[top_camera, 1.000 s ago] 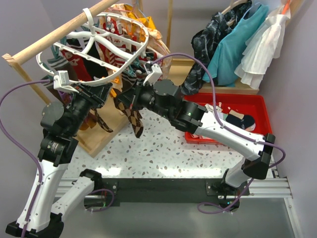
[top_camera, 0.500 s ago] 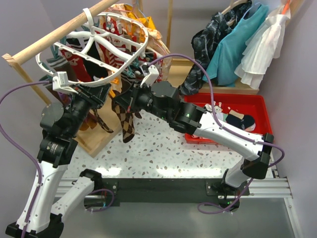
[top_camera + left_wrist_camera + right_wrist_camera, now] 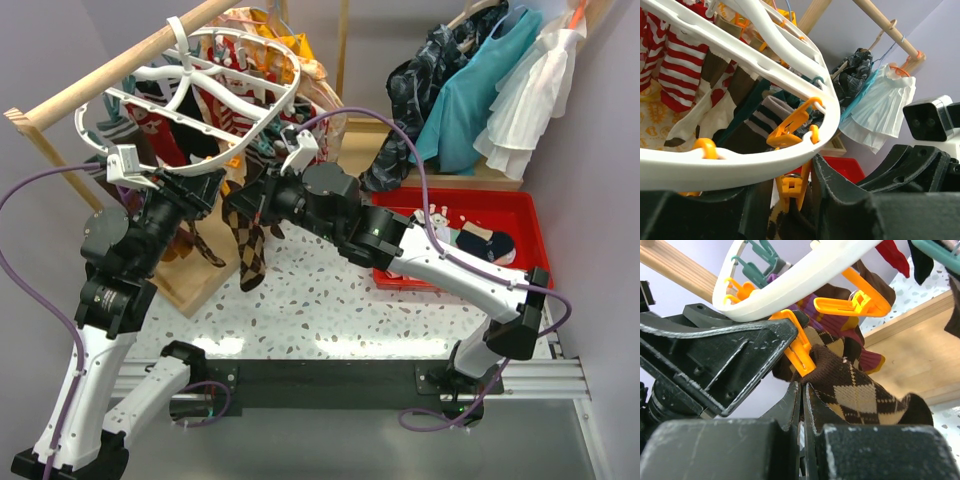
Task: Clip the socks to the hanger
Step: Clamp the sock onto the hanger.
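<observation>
1. Swinging leftward since the earlier frame, the brown argyle sock (image 3: 248, 255) is now dangling at centre-left of the top view, with the right arm reaching further left alongside it.
2. The right claw (image 3: 801, 387) is pressing its fingers together and pinching the sock's cuff just under the rim of the white oval hanger (image 3: 255, 120).
3. The left claw (image 3: 790, 175) is straddling an orange clip (image 3: 790, 189) hanging from that rim. I cannot tell whether its fingers are squeezing the clip or only flanking it.
4. In the right wrist view the cuff is touching the clip's lower end from the lower right, and in the top view the sock's long axis is hanging down-frame. The right arm has fed it into the clip, so the next move is likely the right claw opening to let go of the sock.
</observation>
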Controlling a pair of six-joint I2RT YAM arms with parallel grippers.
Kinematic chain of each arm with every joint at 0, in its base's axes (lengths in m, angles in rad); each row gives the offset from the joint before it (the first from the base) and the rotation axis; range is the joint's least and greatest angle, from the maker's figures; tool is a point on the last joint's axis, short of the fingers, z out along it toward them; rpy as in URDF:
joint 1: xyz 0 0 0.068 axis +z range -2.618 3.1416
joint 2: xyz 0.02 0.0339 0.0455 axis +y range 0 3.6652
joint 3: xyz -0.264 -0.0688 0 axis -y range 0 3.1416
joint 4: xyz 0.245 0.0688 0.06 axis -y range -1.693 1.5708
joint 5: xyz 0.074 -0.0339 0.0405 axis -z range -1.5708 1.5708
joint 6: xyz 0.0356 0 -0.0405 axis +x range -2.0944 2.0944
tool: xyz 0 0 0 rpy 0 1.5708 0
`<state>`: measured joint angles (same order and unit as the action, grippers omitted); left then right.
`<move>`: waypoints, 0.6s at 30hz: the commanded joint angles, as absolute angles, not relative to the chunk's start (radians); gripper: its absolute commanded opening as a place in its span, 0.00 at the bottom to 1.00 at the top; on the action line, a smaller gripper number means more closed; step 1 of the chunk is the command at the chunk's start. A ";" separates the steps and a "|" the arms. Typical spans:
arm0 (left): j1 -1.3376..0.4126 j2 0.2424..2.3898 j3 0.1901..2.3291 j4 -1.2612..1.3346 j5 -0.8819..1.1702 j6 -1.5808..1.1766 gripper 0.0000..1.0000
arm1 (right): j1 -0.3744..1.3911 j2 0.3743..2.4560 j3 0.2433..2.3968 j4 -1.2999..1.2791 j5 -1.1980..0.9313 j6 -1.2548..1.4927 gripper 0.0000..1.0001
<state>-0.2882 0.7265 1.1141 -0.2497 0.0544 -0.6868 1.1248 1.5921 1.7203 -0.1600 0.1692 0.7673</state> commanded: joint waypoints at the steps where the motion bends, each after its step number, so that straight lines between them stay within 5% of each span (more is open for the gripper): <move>1: -0.285 0.710 1.120 -0.213 0.078 -0.663 0.44 | 1.129 1.598 1.772 -0.095 0.181 0.776 0.00; 10: -0.285 0.700 1.169 -0.253 0.080 -0.658 0.63 | 1.129 1.577 1.755 -0.063 0.164 0.764 0.01; 18: -0.284 0.652 1.276 -0.408 0.074 -0.601 0.88 | 1.131 1.418 1.608 -0.072 0.238 0.579 0.51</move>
